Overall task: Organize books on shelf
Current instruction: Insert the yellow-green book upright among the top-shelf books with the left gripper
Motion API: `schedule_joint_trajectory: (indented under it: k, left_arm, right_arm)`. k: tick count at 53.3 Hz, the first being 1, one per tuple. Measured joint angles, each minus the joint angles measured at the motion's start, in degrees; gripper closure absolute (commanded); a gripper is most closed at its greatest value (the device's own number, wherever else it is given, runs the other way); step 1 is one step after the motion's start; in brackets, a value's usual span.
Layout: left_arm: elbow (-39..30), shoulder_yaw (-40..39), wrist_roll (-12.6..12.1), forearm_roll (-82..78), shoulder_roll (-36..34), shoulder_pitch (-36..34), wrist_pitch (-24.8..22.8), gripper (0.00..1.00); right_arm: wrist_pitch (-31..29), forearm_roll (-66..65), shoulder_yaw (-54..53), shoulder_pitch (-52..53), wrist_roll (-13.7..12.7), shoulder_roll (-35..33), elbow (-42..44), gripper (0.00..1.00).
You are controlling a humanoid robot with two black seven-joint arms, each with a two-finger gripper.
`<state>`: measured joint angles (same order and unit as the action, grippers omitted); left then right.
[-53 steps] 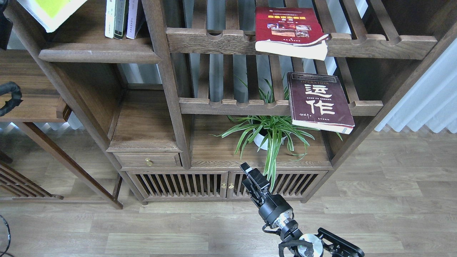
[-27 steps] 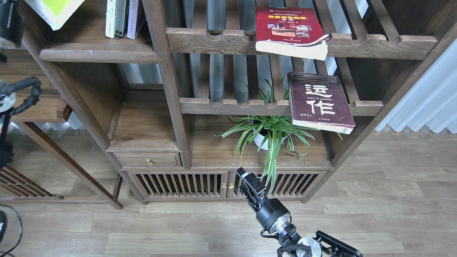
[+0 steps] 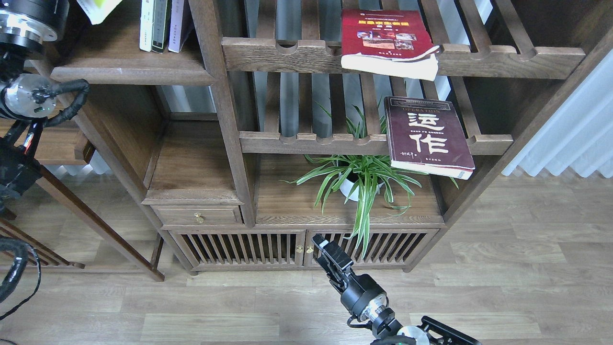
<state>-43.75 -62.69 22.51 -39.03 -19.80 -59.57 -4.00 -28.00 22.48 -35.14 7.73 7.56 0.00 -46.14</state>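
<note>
At the top left edge, the left arm is lifting the yellow-green book (image 3: pixel 98 7) over the solid shelf (image 3: pixel 131 74); its gripper is sitting out of frame. Low down, the right gripper (image 3: pixel 328 256) is hanging empty, finger state not discernible. The red book (image 3: pixel 385 43) and maroon book (image 3: pixel 426 136) are overhanging the slatted racks (image 3: pixel 287 55). Risk: either could be tipping off if knocked, onto the spider plant (image 3: pixel 361 177).
</note>
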Motion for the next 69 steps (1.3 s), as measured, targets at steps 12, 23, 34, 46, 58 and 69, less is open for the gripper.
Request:
schedule_joint_trajectory:
  k: [12, 23, 34, 46, 58, 69]
  left_arm:
    - [4.4, 2.1, 2.1, 0.0, 0.7, -1.4, 0.0, 0.97]
    - [8.2, 3.3, 5.3, 0.1, 3.2, -2.2, -0.1, 0.84]
    - [10.4, 4.7, 5.5, 0.1, 3.4, -2.3, -0.1, 0.78]
    - [12.3, 5.5, 5.5, 0.2, 3.5, -2.8, -0.1, 0.68]
    - [12.2, 5.7, 5.5, 0.7, 5.4, -3.3, -0.3, 0.64]
    - [11.4, 5.1, 5.5, 0.8, 7.2, -5.5, -0.3, 0.63]
  right_arm:
    - [0.0, 0.0, 0.1, 0.0, 0.0, 0.0, -0.6, 0.04]
    - [0.0, 0.0, 0.3, 0.2, 0.0, 0.0, -1.8, 0.04]
    - [0.0, 0.1, 0.3, 0.2, 0.0, 0.0, -2.1, 0.04]
    - [0.0, 0.1, 0.3, 0.3, 0.0, 0.0, -2.6, 0.04]
    - [0.0, 0.1, 0.2, 0.4, 0.0, 0.0, -2.7, 0.04]
    - [0.0, 0.1, 0.0, 0.4, 0.0, 0.0, -2.7, 0.04]
